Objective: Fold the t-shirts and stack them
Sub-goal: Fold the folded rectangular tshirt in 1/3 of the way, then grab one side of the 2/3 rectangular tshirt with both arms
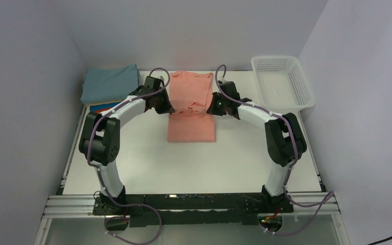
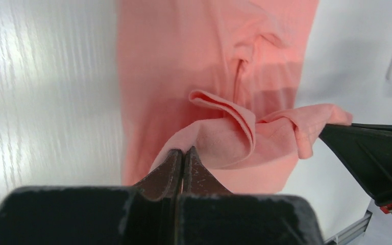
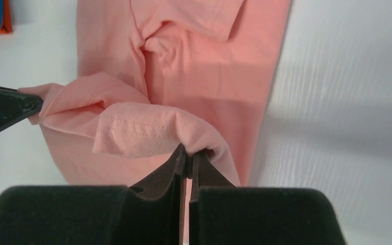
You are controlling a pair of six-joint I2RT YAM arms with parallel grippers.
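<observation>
both jaws pinched tight on salmon t-shirt [image 1: 191, 130] edge — held above white table [image 1: 194, 163] — pale walls [image 1: 194, 30] around

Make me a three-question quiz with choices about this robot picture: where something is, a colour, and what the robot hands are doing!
1. Where is the white basket?
A. Far right corner of the table
B. Far left corner
C. Between the arms' bases

2. What colour is the shirt in the middle?
A. Teal
B. Pink
C. Yellow

3. What are the left gripper and right gripper doing?
A. Both pinching the shirt
B. Both wide open
C. Both inside the basket

Answers:
1 A, the top view shows it far right.
2 B, every view shows pink cloth.
3 A, each wrist view shows jaws shut on cloth.
</observation>
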